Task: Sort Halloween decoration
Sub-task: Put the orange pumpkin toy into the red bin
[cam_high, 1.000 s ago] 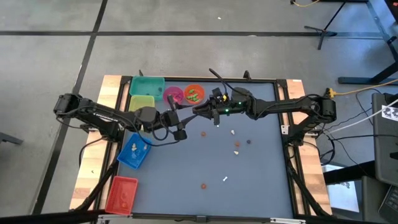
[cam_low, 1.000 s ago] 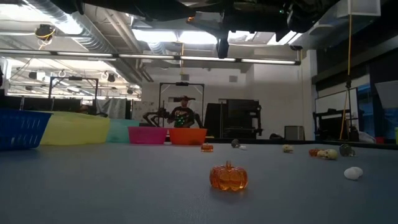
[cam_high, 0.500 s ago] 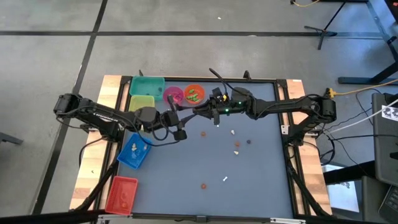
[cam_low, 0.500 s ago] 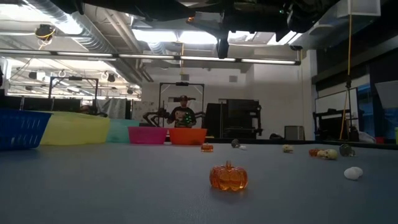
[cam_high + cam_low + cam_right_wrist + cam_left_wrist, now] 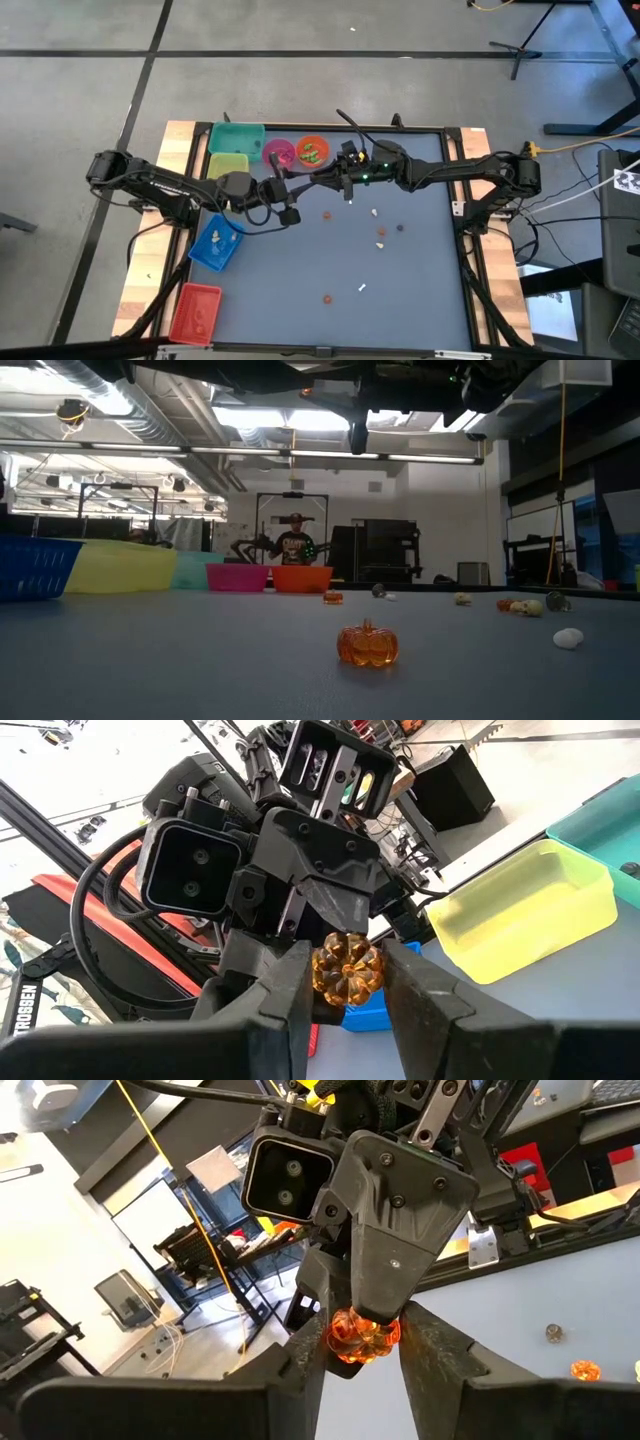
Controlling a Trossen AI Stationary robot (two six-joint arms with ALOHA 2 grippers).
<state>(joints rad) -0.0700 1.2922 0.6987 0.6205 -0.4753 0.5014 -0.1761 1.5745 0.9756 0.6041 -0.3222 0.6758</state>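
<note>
Our right gripper [image 5: 347, 972] had its fingers [image 5: 290, 985] drawn narrow on a small orange pumpkin [image 5: 347, 968]. The left gripper [image 5: 362, 1352] met it nose to nose in the air, its own fingers [image 5: 425, 1342] set against the same trinket's sides. Both pairs appeared to be touching it, so we judged this a hand-over between the arms, above the far part of the table near the bowls.

We took the pumpkin to be light, hard, glossy plastic. It looked stiff enough not to crush, but its ribs and roundness could let it squirt out of a careless pinch. We would hold it across its widest part, with the pads flat on opposite ribs.

Below lay the blue-grey mat [image 5: 420, 290], with loose trinkets well apart on it: another orange pumpkin [image 5: 367, 644], a white piece [image 5: 362, 288] and a dark one [image 5: 400, 227]. The pink bowl [image 5: 279, 152], orange bowl [image 5: 312, 150], teal bin [image 5: 237, 138], yellow bin [image 5: 228, 165], blue bin [image 5: 216, 243] and red bin [image 5: 196, 310] stood along the far and left sides. Beyond the table a person [image 5: 295, 543] stood in the workshop.
</note>
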